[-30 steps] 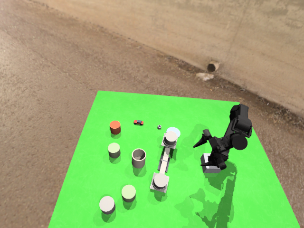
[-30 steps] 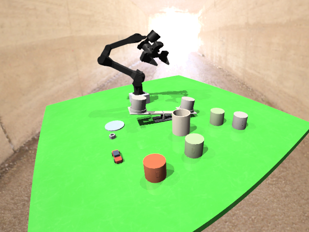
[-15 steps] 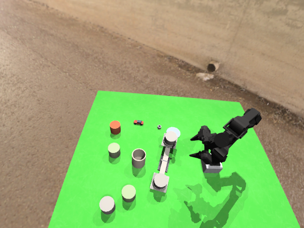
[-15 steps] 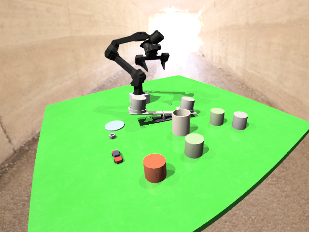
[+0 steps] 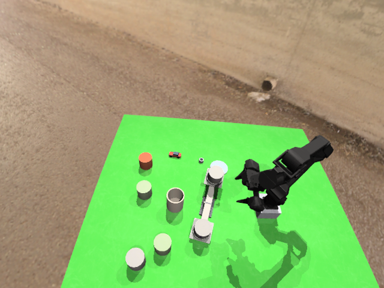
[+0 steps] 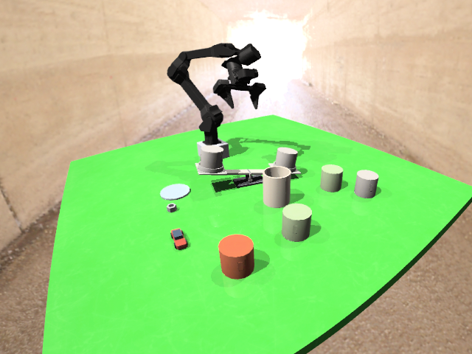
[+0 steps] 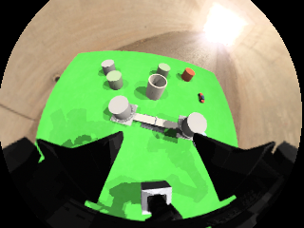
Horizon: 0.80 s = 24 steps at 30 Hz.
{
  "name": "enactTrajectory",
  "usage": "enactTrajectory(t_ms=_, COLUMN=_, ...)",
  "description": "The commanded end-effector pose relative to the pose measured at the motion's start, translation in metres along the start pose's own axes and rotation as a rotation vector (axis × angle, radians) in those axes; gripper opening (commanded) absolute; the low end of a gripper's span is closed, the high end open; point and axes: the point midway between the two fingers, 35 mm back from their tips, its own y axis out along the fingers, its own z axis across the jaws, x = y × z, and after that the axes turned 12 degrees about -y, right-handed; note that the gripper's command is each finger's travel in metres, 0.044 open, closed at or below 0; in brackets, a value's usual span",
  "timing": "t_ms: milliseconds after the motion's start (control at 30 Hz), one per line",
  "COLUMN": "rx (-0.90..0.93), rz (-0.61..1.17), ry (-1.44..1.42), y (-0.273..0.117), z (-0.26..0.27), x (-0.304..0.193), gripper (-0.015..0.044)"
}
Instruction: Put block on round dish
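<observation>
Two light grey cups stand upside down on the balance (image 5: 206, 212) (image 6: 237, 172) (image 7: 144, 119). One cup (image 5: 215, 173) (image 6: 211, 158) (image 7: 195, 125) is at the end near the dish; the other cup (image 5: 203, 228) (image 6: 286, 158) (image 7: 121, 108) is at the far end. The far end looks lower, close to the table; the dish end looks raised. The pale blue round dish (image 5: 221, 163) (image 6: 175, 191) lies flat and bare. No block shows. My gripper (image 5: 236, 189) (image 6: 244, 108) (image 7: 159, 136) is open and empty, pointing down, high above the table on the base side of the balance.
A tall open beige cup (image 5: 175, 206) (image 6: 276, 190) (image 7: 156, 90) stands beside the balance. Beyond are an orange cylinder (image 5: 145, 161) (image 6: 236, 259), two green-topped cylinders and a grey one (image 5: 135, 258) (image 6: 366, 184). A hex nut (image 5: 201, 160) (image 6: 171, 207) and red toy car (image 5: 175, 154) (image 6: 178, 238) lie near the dish.
</observation>
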Motion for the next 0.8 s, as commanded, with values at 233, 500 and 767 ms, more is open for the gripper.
enactTrajectory(t_ms=233, rx=0.084, rz=0.118, ry=-0.320, y=0.017, z=0.020, x=0.025, gripper=0.0440)
enactTrajectory(t_ms=500, rx=0.177, rz=0.194, ry=-0.558, y=0.038, z=0.037, x=0.042, gripper=0.0440)
enactTrajectory(t_ms=767, rx=0.299, rz=0.252, ry=-0.791, y=0.065, z=0.054, x=0.057, gripper=0.0440)
